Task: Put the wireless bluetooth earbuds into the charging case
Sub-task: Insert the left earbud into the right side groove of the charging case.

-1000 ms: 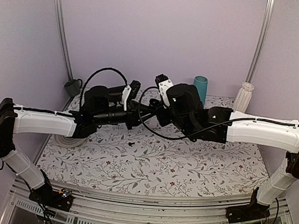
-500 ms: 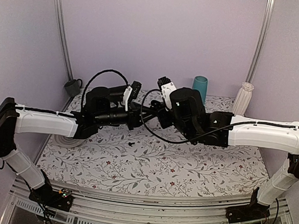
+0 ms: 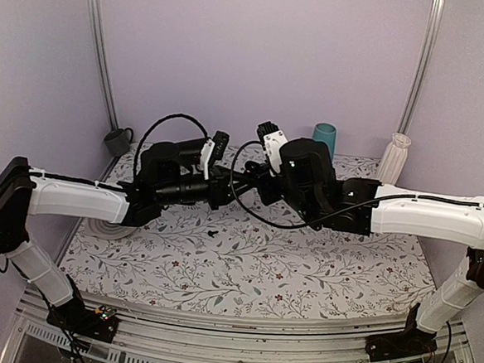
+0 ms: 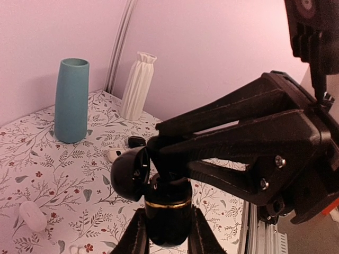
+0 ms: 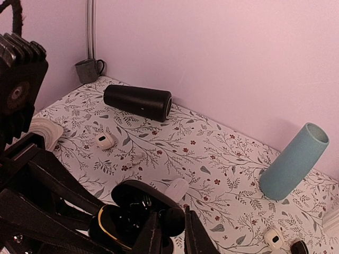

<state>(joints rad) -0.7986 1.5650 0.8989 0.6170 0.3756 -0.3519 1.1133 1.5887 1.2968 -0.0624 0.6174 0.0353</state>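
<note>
Though overhead hides it, charging case [image 4: 168, 211] open

Charging case [image 4: 168, 225]: smooth, glossy black plastic with a thin gold metallic band.
Earbud [image 5: 170, 221]: glossy black plastic.
Teal vase [image 4: 71, 100]: matt, smooth.
White vase [image 4: 136, 86]: matt, ribbed.
Table cover [image 4: 32, 153]: matt floral print.
Black cylinder [image 5: 137, 102]: smooth, satin sheen.
</note>
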